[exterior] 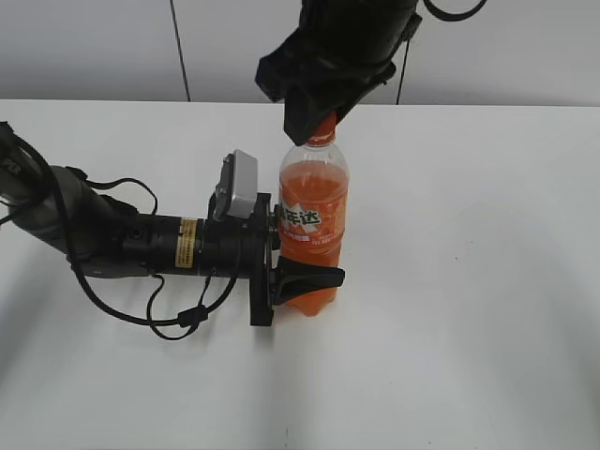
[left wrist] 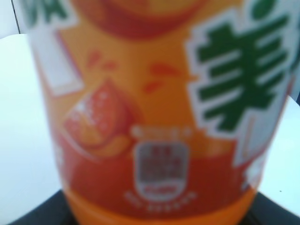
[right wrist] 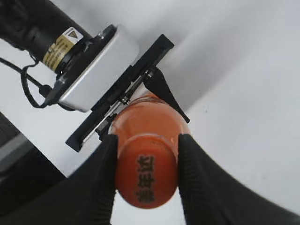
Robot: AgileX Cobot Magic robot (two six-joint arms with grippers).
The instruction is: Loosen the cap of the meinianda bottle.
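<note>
The meinianda bottle (exterior: 313, 217) stands upright on the white table, full of orange drink, with its orange label facing the camera. My left gripper (exterior: 302, 274) is shut on the bottle's lower body from the left; its wrist view is filled by the blurred label (left wrist: 154, 117). My right gripper (exterior: 319, 117) comes down from above and is shut on the orange cap (right wrist: 146, 174), one black finger on each side. Dark characters show on the cap's top. In the exterior view the cap is mostly hidden by the right gripper.
The left arm (exterior: 112, 234) lies low along the table (exterior: 469, 281) with loose black cables (exterior: 173, 314) beside it. A grey wall panel (exterior: 94, 47) runs behind the table's far edge.
</note>
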